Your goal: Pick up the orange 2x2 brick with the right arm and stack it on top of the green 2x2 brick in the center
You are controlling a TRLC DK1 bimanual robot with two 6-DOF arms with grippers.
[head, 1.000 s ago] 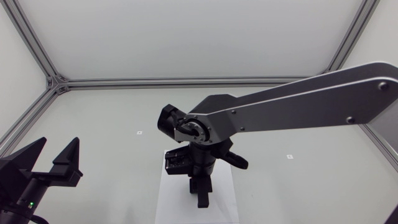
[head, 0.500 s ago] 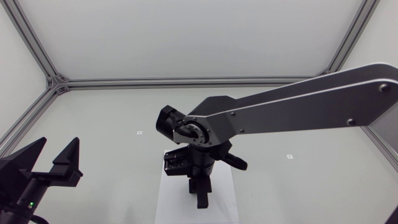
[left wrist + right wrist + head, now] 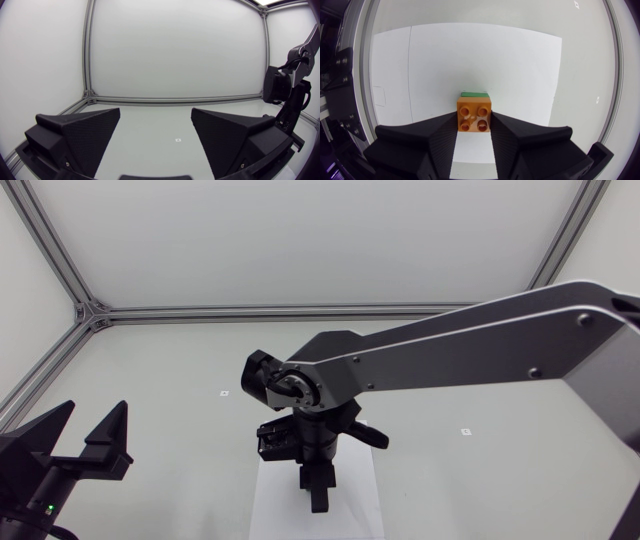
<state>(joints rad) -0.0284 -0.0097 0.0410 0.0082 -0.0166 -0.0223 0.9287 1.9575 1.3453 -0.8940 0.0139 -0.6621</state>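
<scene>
Right gripper (image 3: 474, 126) pinches orange brick (image 3: 474, 114), green brick (image 3: 474, 93) just at its 12 o'clock; in head view right arm (image 3: 450, 350) hides both. Left gripper (image 3: 156, 125) is spread wide.

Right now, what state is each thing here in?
right gripper: shut on the orange brick.
left gripper: open, holding nothing.
orange brick: studs up, gripped from two sides.
green brick: mostly hidden by the orange brick; only an edge shows.
</scene>
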